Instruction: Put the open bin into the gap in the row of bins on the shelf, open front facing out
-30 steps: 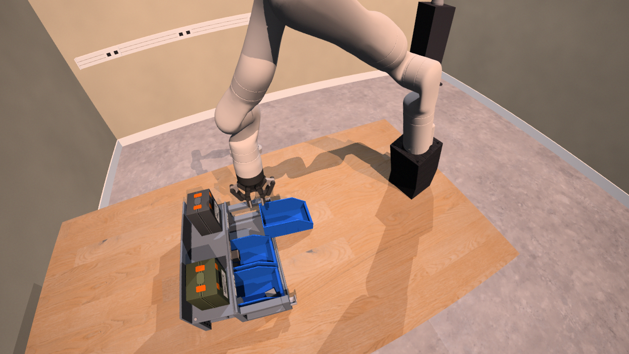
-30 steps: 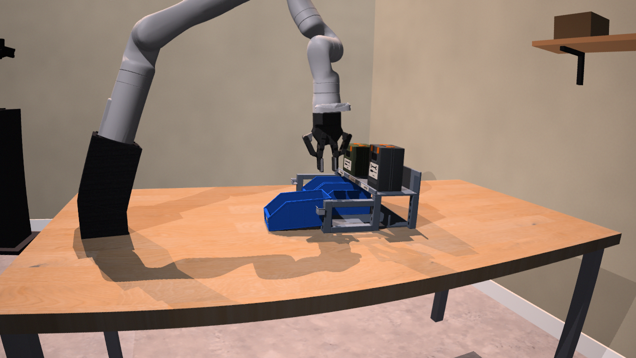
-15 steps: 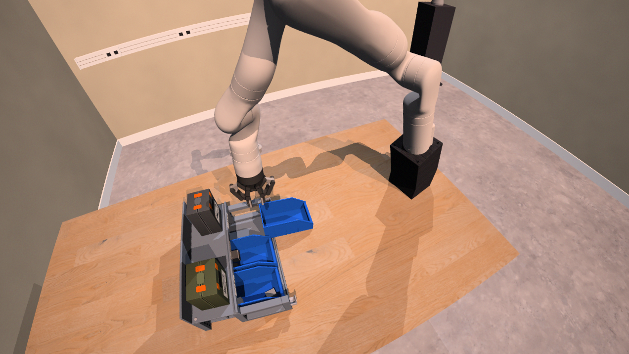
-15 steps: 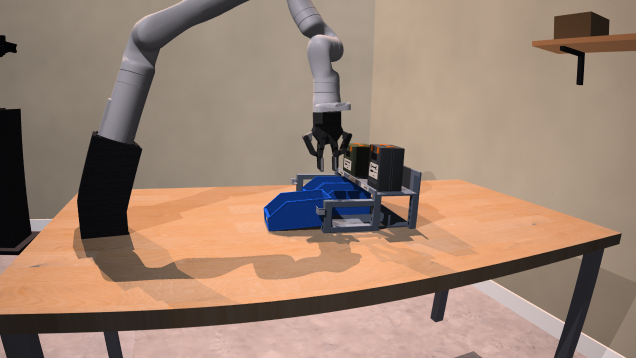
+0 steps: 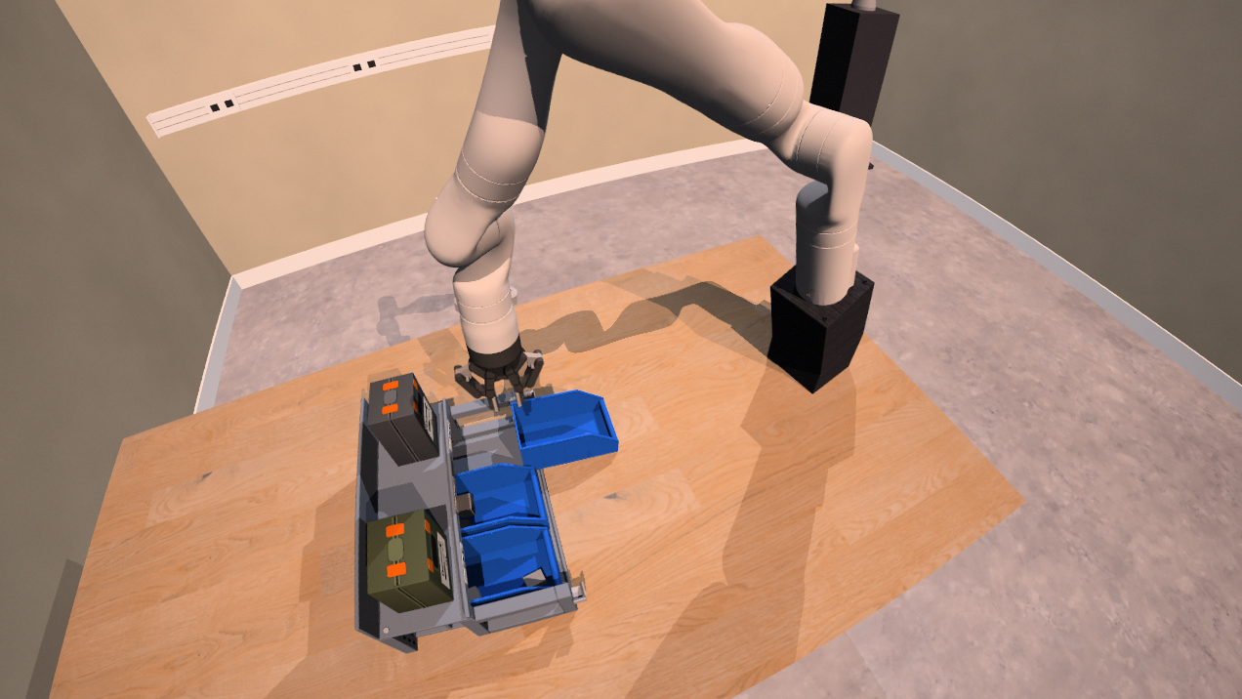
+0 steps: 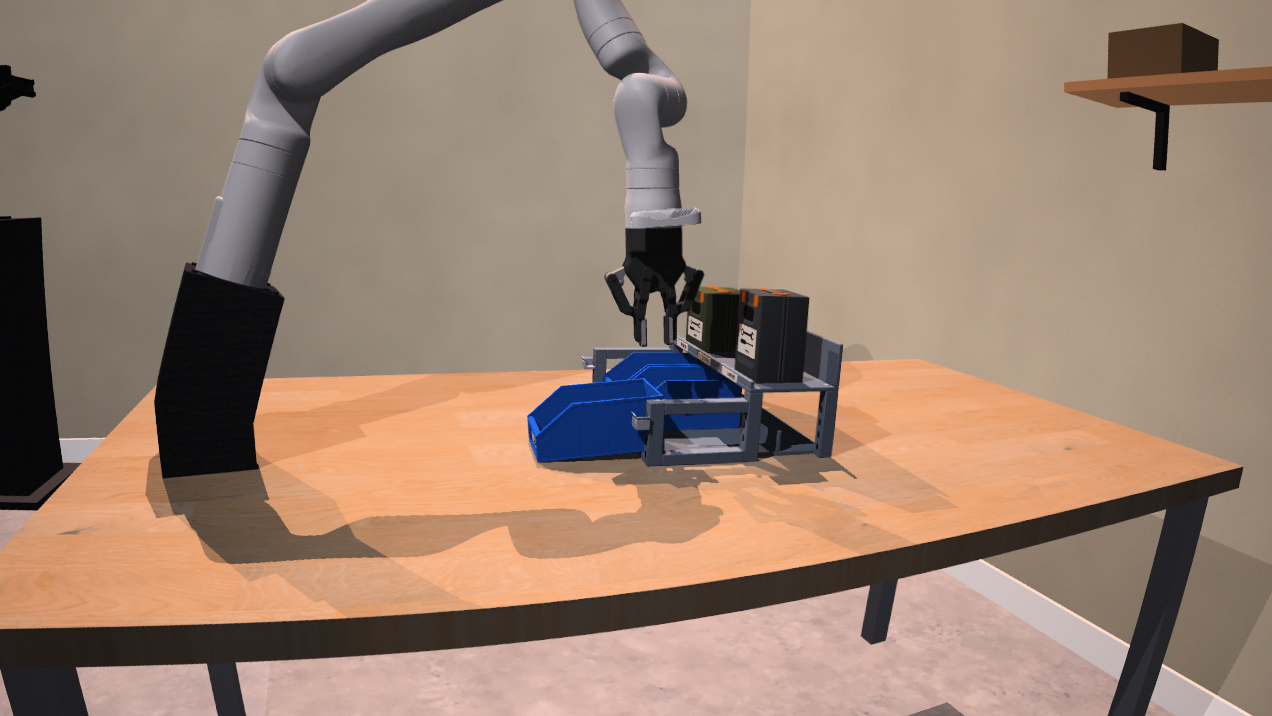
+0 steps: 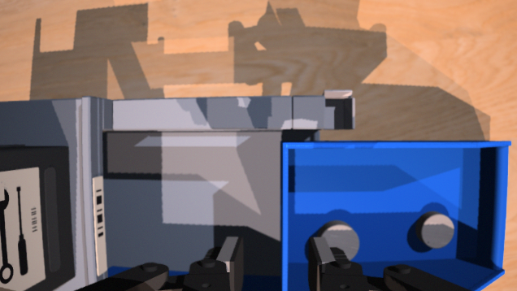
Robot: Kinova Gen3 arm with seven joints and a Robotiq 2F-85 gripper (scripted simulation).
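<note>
While claw (image 5: 506, 400) (image 6: 656, 343) (image 7: 275, 258) hangs empty, partly open, blue bin (image 5: 566, 427) (image 6: 591, 421) (image 7: 375, 203) outside gap holds two round parts (image 7: 341, 241) (image 7: 437, 230).

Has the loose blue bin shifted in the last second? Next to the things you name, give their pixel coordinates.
No; in the top view the loose blue bin (image 5: 569, 453) (image 6: 591, 426) (image 7: 375, 203) sits at the same end of the shelf's front.
</note>
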